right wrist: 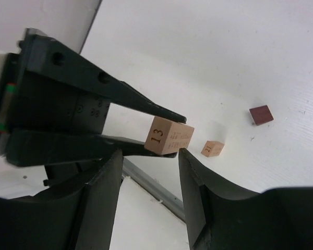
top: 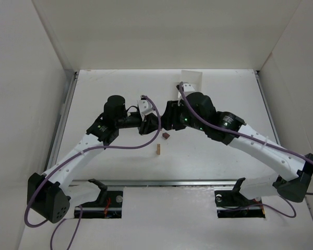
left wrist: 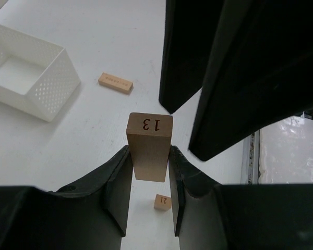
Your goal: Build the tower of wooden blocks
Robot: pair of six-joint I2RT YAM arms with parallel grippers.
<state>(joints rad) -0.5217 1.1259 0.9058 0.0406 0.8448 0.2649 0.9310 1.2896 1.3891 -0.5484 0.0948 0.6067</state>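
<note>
Midway between the bench's side edges, your left gripper (left wrist: 148,159) clamps block 13 (left wrist: 149,136); your right gripper (right wrist: 150,155) gapes empty beside it. Probably a handover: close squarely, then stack on block 21 (right wrist: 213,148).

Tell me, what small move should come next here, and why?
Probably the right pincer should ease forward around block 13 and close. The left pincer grips that block, and the right one stands open just short of it.

Numbers on two blocks
"13" on the end of the clamped tan block (left wrist: 150,140) between the left gripper's (left wrist: 149,153) jaws; "21" on the loose tan block (left wrist: 163,201) below them; its side print is probably too fine to read.
</note>
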